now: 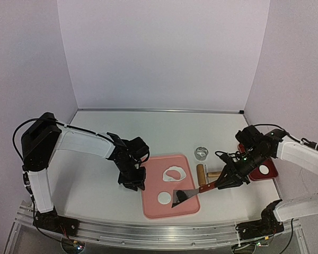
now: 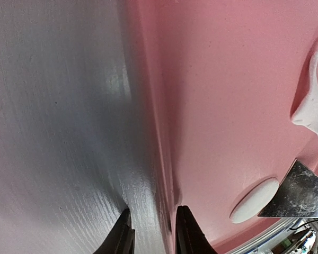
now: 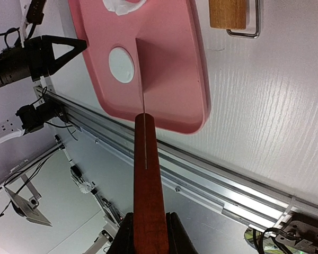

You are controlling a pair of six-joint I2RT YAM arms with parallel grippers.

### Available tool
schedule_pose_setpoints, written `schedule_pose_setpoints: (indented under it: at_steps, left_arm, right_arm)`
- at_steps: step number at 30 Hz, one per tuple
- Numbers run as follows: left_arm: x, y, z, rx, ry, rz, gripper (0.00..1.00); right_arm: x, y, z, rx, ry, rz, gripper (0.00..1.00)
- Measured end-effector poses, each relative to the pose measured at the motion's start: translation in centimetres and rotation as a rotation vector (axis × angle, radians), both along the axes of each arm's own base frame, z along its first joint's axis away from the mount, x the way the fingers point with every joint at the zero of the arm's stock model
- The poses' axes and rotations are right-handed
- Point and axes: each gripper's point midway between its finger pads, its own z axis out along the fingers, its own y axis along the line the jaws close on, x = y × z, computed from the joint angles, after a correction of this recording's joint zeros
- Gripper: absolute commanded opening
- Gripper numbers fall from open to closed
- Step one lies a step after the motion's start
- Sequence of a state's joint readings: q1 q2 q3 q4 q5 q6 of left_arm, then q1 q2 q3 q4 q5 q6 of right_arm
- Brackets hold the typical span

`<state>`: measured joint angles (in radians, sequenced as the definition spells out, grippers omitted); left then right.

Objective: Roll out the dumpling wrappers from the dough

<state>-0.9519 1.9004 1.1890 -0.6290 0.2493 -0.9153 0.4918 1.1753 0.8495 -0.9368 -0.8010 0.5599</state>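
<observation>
The right gripper [image 3: 148,233] is clamped on the red-brown handle of a scraper [image 3: 146,169], whose metal blade reaches over the pink mat [image 1: 153,180]. The blade's edge sits just beside the round dumpling wrapper [image 1: 164,198] near the mat's front. The ragged dough [image 2: 315,111], with its round hole, lies farther back on the same mat.

If the blade comes in too steep, it will likely shove or crease the thin wrapper, or dig into the mat, rather than slide under it.

The left gripper [image 2: 153,227] stands narrow, one finger on each side of the mat's left edge. Whether it actually pinches that edge cannot be told. If it does not, the scraper's push could slide the whole mat.
</observation>
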Motion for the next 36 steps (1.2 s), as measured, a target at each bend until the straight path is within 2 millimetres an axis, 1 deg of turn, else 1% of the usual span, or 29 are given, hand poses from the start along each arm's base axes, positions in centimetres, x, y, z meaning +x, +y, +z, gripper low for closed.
schedule_pose_setpoints:
  at_steps: [4, 10, 22, 25, 30, 36]
  left_arm:
    - [0.2, 0.1, -0.2, 0.007, -0.005, -0.008, 0.13]
    - [0.6, 0.0, -0.4, 0.015, -0.019, -0.026, 0.0]
    - [0.9, 0.0, -0.3, 0.011, -0.015, -0.037, 0.0]
    - [1.3, 0.2, -0.3, 0.01, -0.018, -0.036, 0.0]
    - [1.9, 0.6, -0.3, 0.009, -0.023, -0.033, 0.0]
    - [2.1, 0.7, -0.3, 0.007, -0.03, -0.045, 0.0]
  right_arm:
    - [0.0, -0.2, -0.8, 0.018, 0.023, -0.008, 0.0]
    - [0.5, 0.2, -1.7, 0.044, 0.045, 0.0, 0.0]
    - [1.1, 1.2, -4.1, 0.094, 0.083, 0.02, 0.0]
    - [1.3, 1.5, -4.7, 0.112, 0.096, 0.021, 0.0]
    - [1.9, 2.3, -5.6, 0.141, 0.117, 0.018, 0.0]
    - [2.6, 3.1, -6.6, 0.174, 0.142, 0.022, 0.0]
